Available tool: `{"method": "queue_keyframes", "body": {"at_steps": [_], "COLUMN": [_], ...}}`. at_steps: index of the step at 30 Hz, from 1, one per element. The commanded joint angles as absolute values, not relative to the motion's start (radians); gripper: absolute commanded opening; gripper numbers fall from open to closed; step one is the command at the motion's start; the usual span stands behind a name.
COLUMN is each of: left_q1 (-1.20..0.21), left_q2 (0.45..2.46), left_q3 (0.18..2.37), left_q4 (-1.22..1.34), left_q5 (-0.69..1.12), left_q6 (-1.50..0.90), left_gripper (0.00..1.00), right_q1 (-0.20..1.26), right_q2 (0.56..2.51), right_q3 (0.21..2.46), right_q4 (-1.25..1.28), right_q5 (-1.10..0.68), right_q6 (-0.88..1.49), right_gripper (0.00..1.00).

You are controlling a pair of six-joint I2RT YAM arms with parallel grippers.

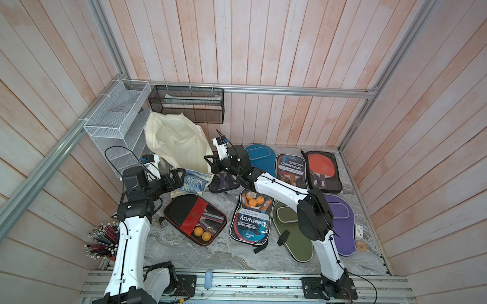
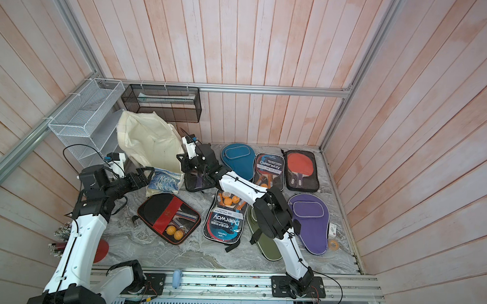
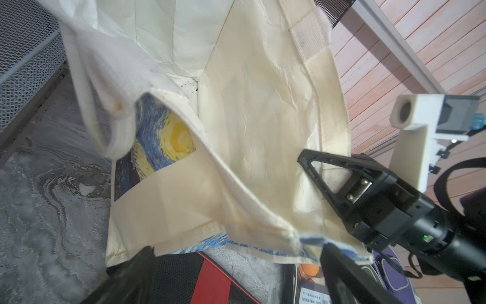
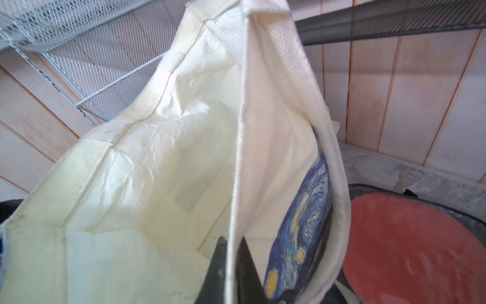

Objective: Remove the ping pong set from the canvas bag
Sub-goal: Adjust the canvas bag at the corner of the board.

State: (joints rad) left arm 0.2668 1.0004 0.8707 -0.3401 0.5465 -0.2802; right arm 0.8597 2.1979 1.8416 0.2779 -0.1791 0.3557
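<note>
The cream canvas bag lies at the back left with its mouth toward the arms and its starry print underneath. My right gripper is shut on the bag's rim, holding the mouth up. Inside only cream lining shows. My left gripper stands open at the bag's front lower edge, holding nothing. A ping pong set in a black mesh case lies right beside the bag, below the right gripper.
More sets and paddle covers lie across the marble table: a black-red case, a Deerway case, blue, green and purple covers. A white mesh shelf and a black basket stand behind the bag.
</note>
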Motion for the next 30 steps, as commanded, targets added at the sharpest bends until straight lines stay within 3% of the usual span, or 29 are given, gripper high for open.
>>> {"method": "queue_keyframes", "body": {"at_steps": [1, 11, 16, 17, 19, 23, 30], "left_q1": [0.262, 0.261, 0.262, 0.262, 0.262, 0.262, 0.260], "left_q2": [0.992, 0.960, 0.945, 0.945, 0.945, 0.926, 0.768], "left_q3": [0.850, 0.841, 0.830, 0.830, 0.832, 0.853, 0.901], "left_q4": [-0.312, -0.338, -0.338, -0.339, -0.344, -0.348, -0.251], "left_q5": [0.569, 0.560, 0.563, 0.563, 0.561, 0.563, 0.563], "left_q6": [-0.274, -0.265, -0.265, -0.264, -0.260, -0.246, -0.214], "left_gripper": [1.00, 1.00, 1.00, 1.00, 1.00, 1.00, 1.00], "right_q1": [0.865, 0.890, 0.895, 0.898, 0.899, 0.890, 0.776], "right_q2": [2.215, 2.421, 2.603, 2.609, 2.579, 2.437, 2.003], "right_q3": [1.843, 2.104, 2.469, 2.486, 2.429, 2.253, 1.819], "right_q4": [0.438, 0.385, 0.190, 0.178, 0.191, 0.204, 0.257], "right_q5": [-0.079, 0.127, 0.026, 0.006, -0.033, -0.079, -0.190], "right_q6": [0.350, 0.363, 0.352, 0.348, 0.343, 0.277, 0.156], "right_gripper": [0.00, 0.00, 0.00, 0.07, 0.42, 0.97, 0.99]}}
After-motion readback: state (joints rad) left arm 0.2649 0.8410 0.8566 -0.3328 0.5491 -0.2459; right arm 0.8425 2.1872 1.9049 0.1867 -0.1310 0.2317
